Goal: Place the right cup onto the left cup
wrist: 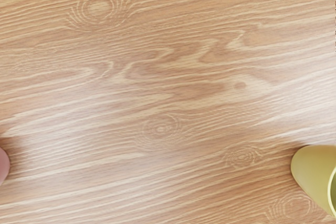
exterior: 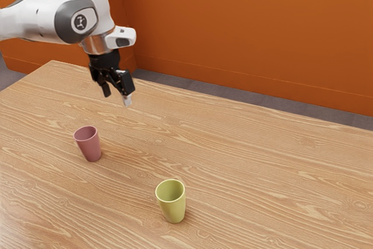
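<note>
High above the table, the black gripper (exterior: 118, 95) hangs from the arm in the exterior view, its two fingers apart with nothing between them. A pink cup (exterior: 89, 145) stands upright on the table, below the gripper and somewhat toward the exterior view's left. Farther toward the exterior view's right and nearer the camera, a yellow-green cup (exterior: 172, 203) also stands upright. The wrist view catches part of the yellow-green cup (wrist: 312, 174) and a sliver of the pink cup (wrist: 3, 166). Both cups are apart from each other and from the gripper.
The wooden table (exterior: 250, 155) extends widely around the cups, with its far edge running along an orange wall (exterior: 250, 27). A strip of dark floor (exterior: 233, 101) lies between the table and the wall.
</note>
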### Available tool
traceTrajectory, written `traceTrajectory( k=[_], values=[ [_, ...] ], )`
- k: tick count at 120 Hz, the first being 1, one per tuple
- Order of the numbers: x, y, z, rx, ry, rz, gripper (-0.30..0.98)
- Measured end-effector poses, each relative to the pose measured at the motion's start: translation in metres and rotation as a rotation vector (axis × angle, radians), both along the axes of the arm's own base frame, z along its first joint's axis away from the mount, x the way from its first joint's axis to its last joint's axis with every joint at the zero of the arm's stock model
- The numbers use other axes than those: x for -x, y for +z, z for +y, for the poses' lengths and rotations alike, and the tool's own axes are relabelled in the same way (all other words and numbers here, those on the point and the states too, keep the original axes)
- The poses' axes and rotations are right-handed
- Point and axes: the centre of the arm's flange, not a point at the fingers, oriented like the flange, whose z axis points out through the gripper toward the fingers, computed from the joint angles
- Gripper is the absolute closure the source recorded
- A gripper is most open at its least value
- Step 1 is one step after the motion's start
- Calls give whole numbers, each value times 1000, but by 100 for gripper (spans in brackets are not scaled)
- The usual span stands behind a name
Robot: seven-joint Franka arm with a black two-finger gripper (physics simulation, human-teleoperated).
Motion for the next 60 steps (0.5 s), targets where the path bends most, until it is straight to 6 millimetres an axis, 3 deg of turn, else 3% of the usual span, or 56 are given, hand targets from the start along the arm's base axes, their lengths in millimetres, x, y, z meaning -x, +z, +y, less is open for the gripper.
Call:
traceTrajectory(
  k=[28,41,60],
  values=[
    [12,-51,-43,-6,-51,29,0],
    [28,-85,-74,-11,-91,46,0],
    [59,-115,-126,-10,-170,40,0]
  ],
)
